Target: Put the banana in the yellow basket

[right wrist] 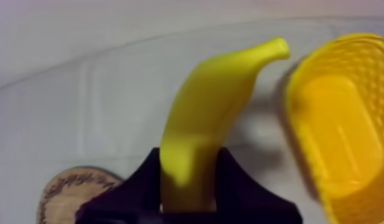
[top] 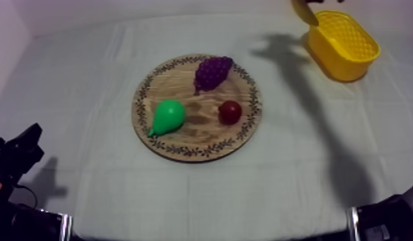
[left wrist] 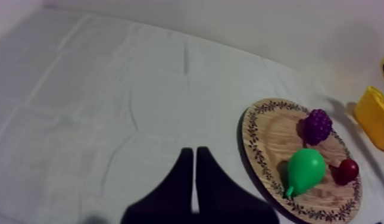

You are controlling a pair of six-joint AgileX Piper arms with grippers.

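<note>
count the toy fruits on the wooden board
3. On the wooden board: bunch of grapes at the far side, pear near left, small red fruit near right. The banana is off it, in the right gripper by the yellow basket.

Left end effector (left wrist: pixel 194 152) closed, right one (right wrist: pixel 188 156) clamped

The desk (top: pixel 202 199) lies under a grey-white cloth (top: pixel 80 96) creased in faint straight fold lines; a pale, bare wall (top: pixel 151 8) rises behind the far edge; a side wall (top: pixel 4 38) closes the left; soft light casts a long dark shadow (top: pixel 337 160) across the cloth's right part.
</note>
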